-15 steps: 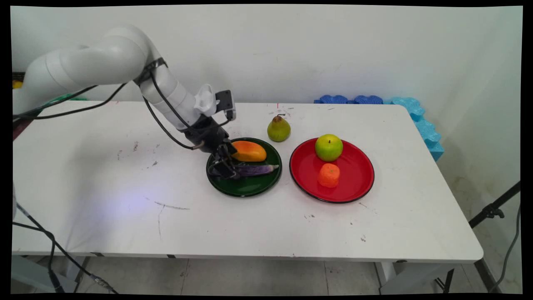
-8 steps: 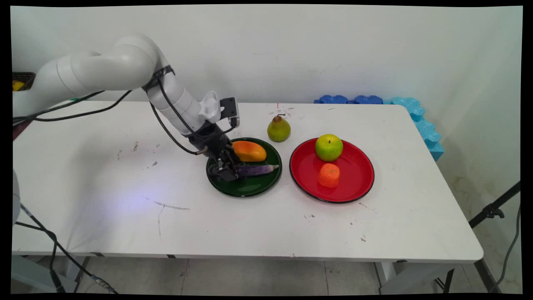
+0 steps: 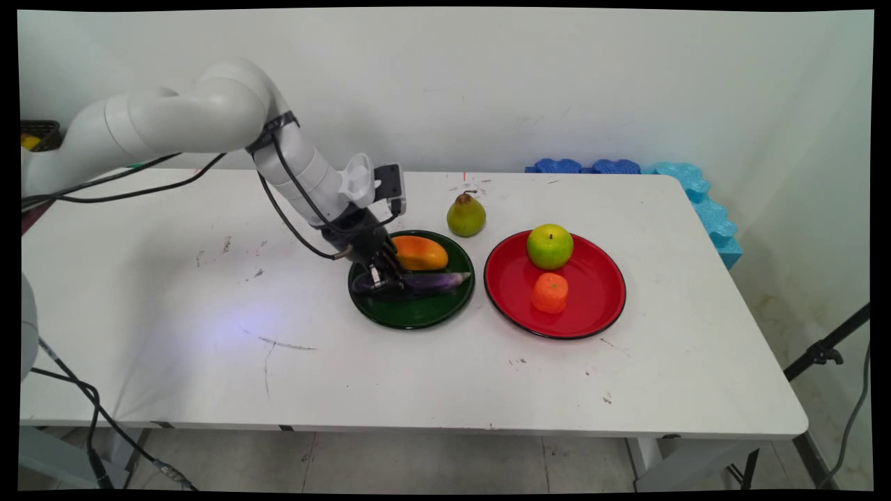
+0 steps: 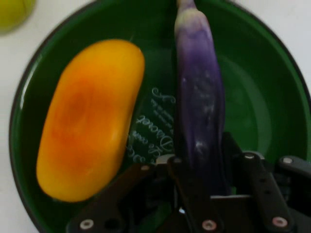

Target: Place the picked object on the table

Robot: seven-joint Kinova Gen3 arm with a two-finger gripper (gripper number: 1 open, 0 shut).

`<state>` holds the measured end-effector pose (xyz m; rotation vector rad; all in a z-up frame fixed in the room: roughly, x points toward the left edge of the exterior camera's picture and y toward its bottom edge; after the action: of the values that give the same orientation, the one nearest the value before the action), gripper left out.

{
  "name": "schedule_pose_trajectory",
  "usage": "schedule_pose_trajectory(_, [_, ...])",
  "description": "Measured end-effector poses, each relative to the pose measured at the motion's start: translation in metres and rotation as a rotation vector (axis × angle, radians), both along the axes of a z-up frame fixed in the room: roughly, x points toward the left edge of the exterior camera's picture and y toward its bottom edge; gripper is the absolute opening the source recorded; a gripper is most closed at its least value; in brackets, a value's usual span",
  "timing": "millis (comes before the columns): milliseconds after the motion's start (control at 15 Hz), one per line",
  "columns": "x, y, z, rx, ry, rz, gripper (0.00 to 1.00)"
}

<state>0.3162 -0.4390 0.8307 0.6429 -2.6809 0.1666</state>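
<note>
A purple eggplant [image 3: 435, 280] [image 4: 199, 107] lies on a dark green plate [image 3: 418, 316] [image 4: 262, 97] beside an orange-yellow mango [image 3: 420, 252] [image 4: 90, 116]. My gripper [image 3: 381, 278] [image 4: 206, 162] is low over the plate's left part. It is shut on the thick end of the eggplant, one finger pressing each side. The eggplant's pale stem end points away from the hand, toward the red plate. The mango lies untouched just beyond the fingers.
A green pear [image 3: 466, 216] [image 4: 12, 12] stands on the table behind the green plate. To the right, a red plate [image 3: 592, 306] holds a green apple [image 3: 549, 246] and an orange [image 3: 550, 292]. Blue foam pieces [image 3: 696, 195] line the far right corner.
The gripper has come lower and a little right, and its fingers have closed onto the eggplant's thick end. The green plate has shifted slightly to the right.
</note>
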Motion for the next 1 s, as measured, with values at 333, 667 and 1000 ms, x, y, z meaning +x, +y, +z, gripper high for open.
schedule_pose_trajectory(333, [-0.010,0.006,0.034,-0.054,0.034,-0.028,0.00])
schedule_pose_trajectory(667, [-0.034,0.029,0.087,-0.094,0.107,-0.046,0.00])
schedule_pose_trajectory(1000, [-0.060,0.059,0.104,-0.076,0.149,-0.044,0.00])
